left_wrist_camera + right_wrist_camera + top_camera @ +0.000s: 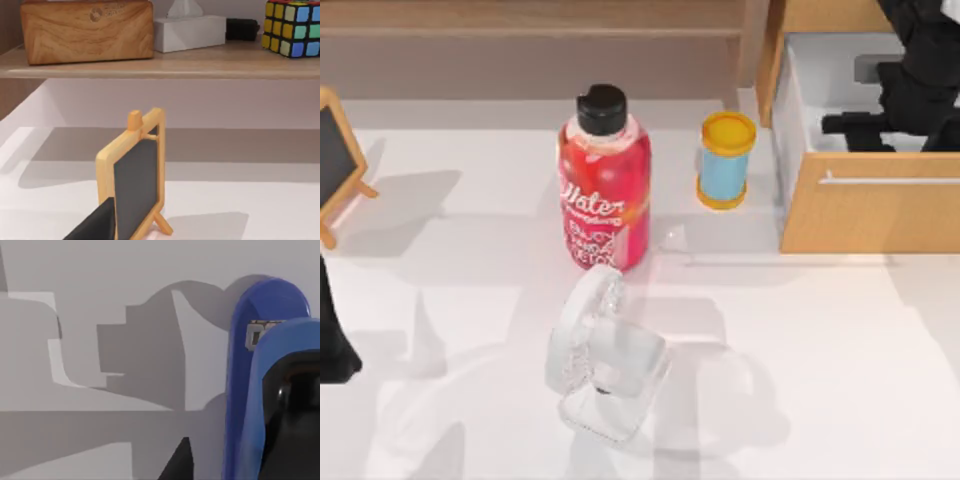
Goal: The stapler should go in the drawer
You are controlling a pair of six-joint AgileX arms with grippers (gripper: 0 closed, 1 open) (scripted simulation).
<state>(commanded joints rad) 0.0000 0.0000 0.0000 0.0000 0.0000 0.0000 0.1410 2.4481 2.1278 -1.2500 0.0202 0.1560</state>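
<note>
- The left gripper [334,352] sat parked at the table's left edge, near the chalkboard [134,185]. I could not tell whether it was apart or together. It posed little risk unless it swung into that board.
- A clear stand [603,352] stood at the near middle of the table, with the red bottle [605,180] behind it and a blue spool [725,160] just beside the bottle. All were well apart from the work. A wide retreat by the right arm could have knocked the spool, the nearest to the drawer.
- The drawer [865,215] stood pulled open at the right, its silver handle [890,181] facing the table. A nudge on the wood front could have slid it partly shut under the arm.
- The right gripper [865,125] was down inside the drawer, above the white floor. Whether it was clamped on anything could not be told.
- The stapler [260,365], blue, lay hard against that gripper within the drawer's white inside. I could not tell whether it touched the floor.
- If it hung above the floor, letting go might have made it tumble and strike the wall. If it was already let go, lifting out could have dragged it up with the arm.
- The shelf [520,30] ran farthest back, beside the drawer. A careless rise toward it risked a bump.
</note>
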